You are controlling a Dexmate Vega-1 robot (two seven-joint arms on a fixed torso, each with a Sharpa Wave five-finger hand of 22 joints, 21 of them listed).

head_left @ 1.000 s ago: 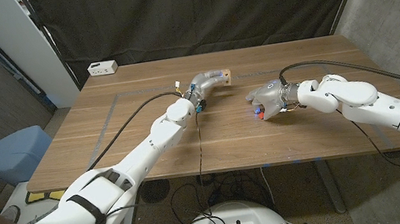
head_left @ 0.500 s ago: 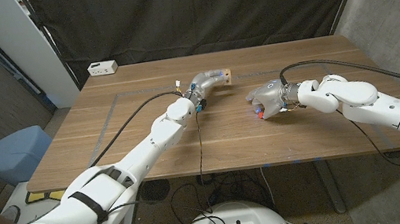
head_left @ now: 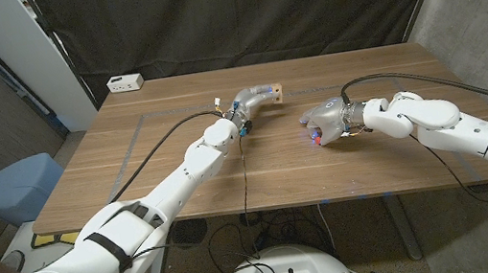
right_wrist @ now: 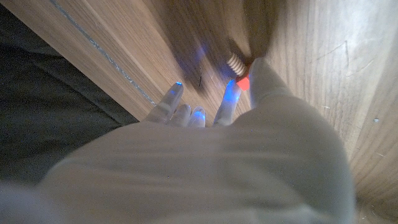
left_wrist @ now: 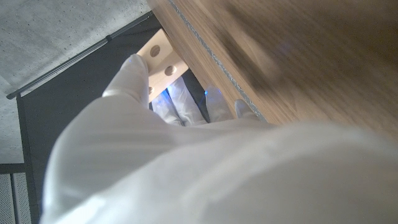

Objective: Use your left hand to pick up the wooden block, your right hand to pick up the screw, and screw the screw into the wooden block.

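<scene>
The left hand (head_left: 252, 99) grips the wooden block (head_left: 273, 92) at the table's (head_left: 162, 168) far middle. To the right, well apart, the right hand (head_left: 325, 120) is part open around the screw (right_wrist: 237, 63) — threads pointing away from the fingers.

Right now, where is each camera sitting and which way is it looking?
Head view: sits on the robot's head, looks down over the wooden table; both arms reach in, left hand at the wooden block, right hand at the screw.
Left wrist view: sits on the left wrist, looks along the left hand toward the wooden block with its holes.
Right wrist view: sits on the right wrist, looks along the right hand; its fingers touch the screw.
Shared: each wrist view shows a hand and thing also seen from the head.
</scene>
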